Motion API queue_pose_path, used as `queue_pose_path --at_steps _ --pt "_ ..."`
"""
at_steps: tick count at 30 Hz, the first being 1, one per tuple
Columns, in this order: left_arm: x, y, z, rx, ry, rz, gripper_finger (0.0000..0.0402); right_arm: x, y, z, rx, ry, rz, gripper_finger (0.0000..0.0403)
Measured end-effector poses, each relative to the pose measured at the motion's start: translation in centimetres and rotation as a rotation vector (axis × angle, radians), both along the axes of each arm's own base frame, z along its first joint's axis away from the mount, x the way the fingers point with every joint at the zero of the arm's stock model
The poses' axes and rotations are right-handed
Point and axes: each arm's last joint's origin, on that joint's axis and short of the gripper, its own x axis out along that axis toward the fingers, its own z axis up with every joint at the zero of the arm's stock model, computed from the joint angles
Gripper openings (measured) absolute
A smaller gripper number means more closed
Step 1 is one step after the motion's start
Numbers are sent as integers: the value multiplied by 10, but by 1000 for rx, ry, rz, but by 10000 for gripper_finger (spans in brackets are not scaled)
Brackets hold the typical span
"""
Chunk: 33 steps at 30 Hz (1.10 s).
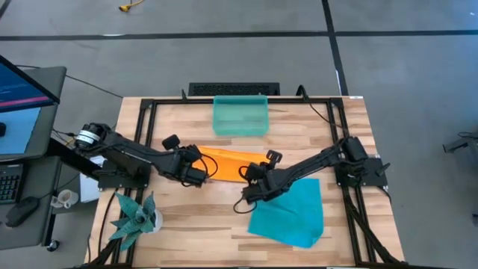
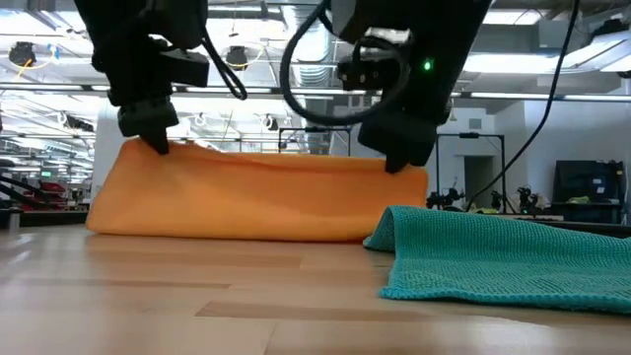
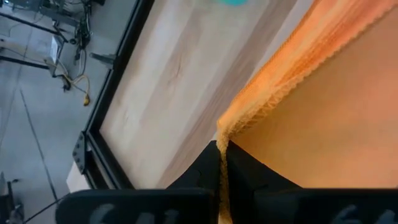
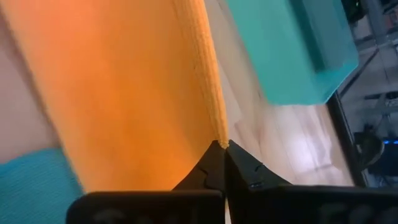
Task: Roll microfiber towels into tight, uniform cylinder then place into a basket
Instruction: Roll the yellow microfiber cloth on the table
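Note:
The orange microfiber towel (image 1: 233,159) lies mid-table as a long strip between my two grippers. In the low view its upper edge (image 2: 276,158) is raised and its lower part (image 2: 237,229) rests on the wood. My left gripper (image 1: 203,170) is shut on the towel's left end, my right gripper (image 1: 252,176) on its right end. The teal-blue towel (image 1: 290,214) lies spread on the table near the right front, partly under my right arm. The sea-green basket (image 1: 240,116) stands at the far edge, with nothing showing in it. My left gripper (image 3: 222,152) pinches the orange towel's hemmed edge at a corner (image 3: 225,132) between its two fingers, slanting down at it from the table's left. That edge is lifted and the cloth below it slopes to the table. My right gripper (image 4: 222,150) pinches the orange towel's hemmed edge at its end (image 4: 219,138) between its two fingers, slanting down from the table's right. The held edge (image 2: 394,170) stands above the table and the rest of the cloth rests on the wood.
A spiky teal plant (image 1: 136,217) stands at the near left corner. A black metal frame (image 1: 149,119) runs round the table top. Bare wood (image 1: 202,224) shows between the plant and the teal-blue towel.

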Motion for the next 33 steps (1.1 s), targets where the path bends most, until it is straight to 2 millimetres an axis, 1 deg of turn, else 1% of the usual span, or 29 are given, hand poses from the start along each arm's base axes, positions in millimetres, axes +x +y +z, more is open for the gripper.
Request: queue_pose_path --at_steps 3,8,14,18,21,24,28,33 --pt "5 2 -1 -12 -19 -20 1 -1 -6 -5 19 14 -17 5" --pt "13 4 -1 -35 -57 -58 1 2 -14 -6 33 10 -40 15" --pt "15 8 -2 -69 -52 -50 1 4 -25 -6 31 19 -58 5" --pt "14 8 -3 -97 -40 -48 1 4 -25 -6 31 23 -47 9" --pt "11 4 -3 -137 -9 -56 1 3 -16 -6 33 25 -22 15" --pt "7 -4 1 -151 12 -49 1 -1 0 -3 36 15 17 13" --pt "3 -19 12 -142 12 -43 1 -3 25 6 48 -21 78 5" --pt "2 -43 29 -157 -54 -72 1 -2 51 21 71 -78 139 13"
